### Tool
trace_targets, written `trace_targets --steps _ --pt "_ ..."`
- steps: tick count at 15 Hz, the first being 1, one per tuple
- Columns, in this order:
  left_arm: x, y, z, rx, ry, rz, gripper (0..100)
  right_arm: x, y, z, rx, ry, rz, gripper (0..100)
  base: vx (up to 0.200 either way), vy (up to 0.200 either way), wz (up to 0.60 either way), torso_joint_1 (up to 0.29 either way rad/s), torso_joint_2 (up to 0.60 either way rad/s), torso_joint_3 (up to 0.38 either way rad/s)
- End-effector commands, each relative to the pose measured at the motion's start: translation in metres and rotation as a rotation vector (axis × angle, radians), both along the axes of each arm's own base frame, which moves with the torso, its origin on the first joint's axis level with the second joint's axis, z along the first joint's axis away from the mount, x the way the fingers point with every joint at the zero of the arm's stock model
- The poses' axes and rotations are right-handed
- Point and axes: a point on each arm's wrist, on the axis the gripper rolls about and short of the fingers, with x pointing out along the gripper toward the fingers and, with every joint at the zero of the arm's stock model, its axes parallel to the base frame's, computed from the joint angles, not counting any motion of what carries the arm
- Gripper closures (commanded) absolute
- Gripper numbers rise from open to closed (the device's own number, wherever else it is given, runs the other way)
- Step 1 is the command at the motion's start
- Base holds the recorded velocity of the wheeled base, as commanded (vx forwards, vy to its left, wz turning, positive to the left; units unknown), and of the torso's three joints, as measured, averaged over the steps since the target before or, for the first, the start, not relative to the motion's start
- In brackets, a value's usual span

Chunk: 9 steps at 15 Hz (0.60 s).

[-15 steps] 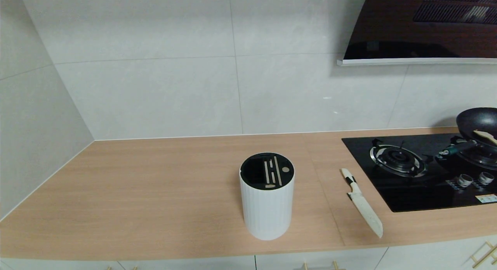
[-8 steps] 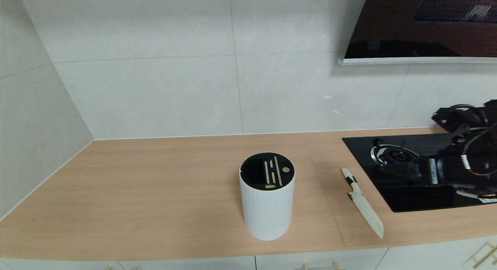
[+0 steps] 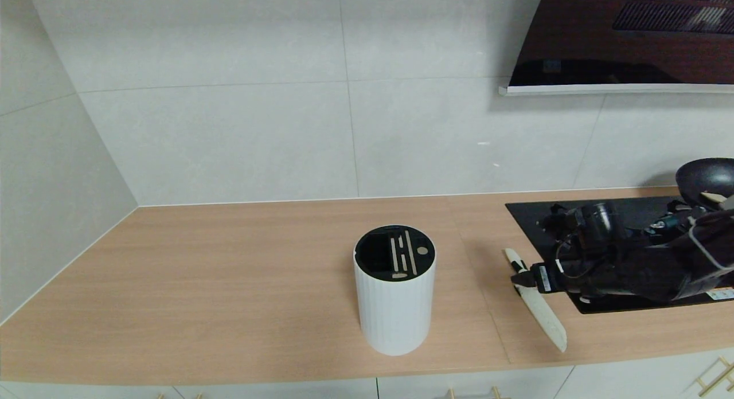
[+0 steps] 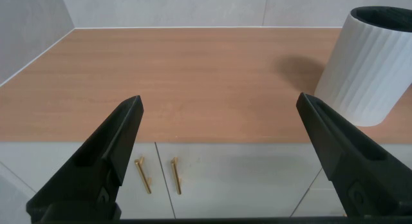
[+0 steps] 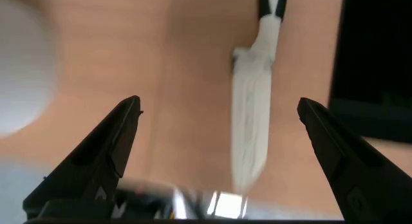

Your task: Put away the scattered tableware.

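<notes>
Right gripper (image 3: 520, 278) spread open over knife (image 3: 543, 317) near countertop (image 3: 229, 284) front edge, beside hob (image 3: 625, 290). Left gripper (image 4: 219, 105) open, facing bare counter left of white holder (image 4: 367, 63).

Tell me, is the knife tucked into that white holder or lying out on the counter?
Out. The knife lies flat on the wooden counter, apart from the upright white holder, whose slots look empty.

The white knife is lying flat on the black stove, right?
No. The white knife is lying flat on the wooden counter, beside the black stove and not on it. The head view shows this.
</notes>
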Motion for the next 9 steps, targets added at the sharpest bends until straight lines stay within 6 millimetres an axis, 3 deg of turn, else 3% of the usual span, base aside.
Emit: trace_targets --steps 1,6,9 --pt "0.0 0.0 0.0 0.0 0.0 0.0 0 0.012 0.002 -0.059 -0.034 0.086 -0.004 0 0.0 0.0 0.0 0.0 0.0 0.0" --pt "0.0 0.0 0.0 0.0 0.0 0.0 0 0.026 -0.002 -0.079 -0.031 0.018 -0.014 0 0.0 0.0 0.0 0.0 0.0 0.0" --pt "0.0 0.0 0.0 0.0 0.0 0.0 0 0.03 -0.005 -0.08 -0.028 -0.01 -0.024 0 0.0 0.0 0.0 0.0 0.0 0.0"
